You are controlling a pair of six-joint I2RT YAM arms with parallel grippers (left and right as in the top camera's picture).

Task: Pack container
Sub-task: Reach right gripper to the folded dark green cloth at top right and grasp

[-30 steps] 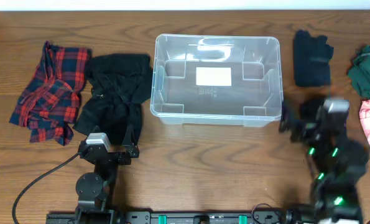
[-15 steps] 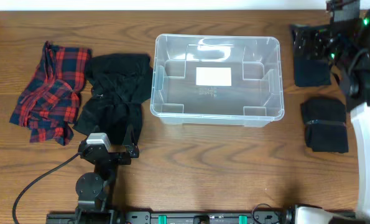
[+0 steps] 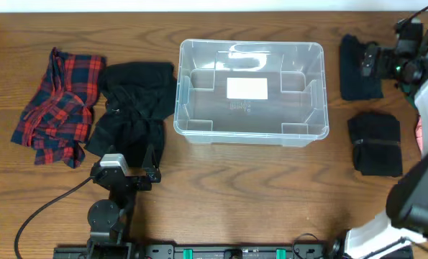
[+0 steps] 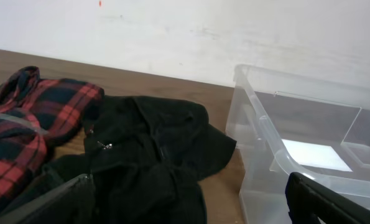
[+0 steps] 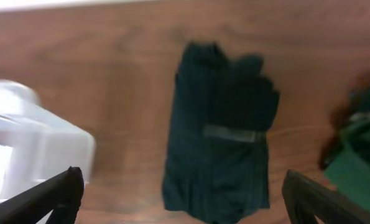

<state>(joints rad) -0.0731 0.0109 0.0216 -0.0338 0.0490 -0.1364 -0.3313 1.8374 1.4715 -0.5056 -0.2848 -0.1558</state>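
The clear container (image 3: pixel 251 129) stands empty at the table's middle, with a white label on its base; its corner shows in the left wrist view (image 4: pixel 278 162) and the right wrist view (image 5: pixel 29 149). My right gripper (image 3: pixel 370 59) is open and empty, above a dark folded cloth (image 3: pixel 357 72) at the back right. In the right wrist view its fingers (image 5: pixel 185 208) spread wide on either side of that cloth (image 5: pixel 219 130). My left gripper (image 3: pixel 127 164) is open and empty, raised above the table at the front left, at the edge of a black garment (image 3: pixel 133 108), which also shows in the left wrist view (image 4: pixel 147 155).
A red plaid shirt (image 3: pixel 55 108) lies at the far left, also in the left wrist view (image 4: pixel 23 130). A second dark folded cloth (image 3: pixel 375 144) lies right of the container. A pink cloth (image 3: pixel 420 133) shows at the right edge. A green cloth (image 5: pixel 359 155) lies right of the dark cloth.
My right arm has swung from the front right to the back right, uncovering the second dark folded cloth and covering the green cloth from above. The left arm has not moved.
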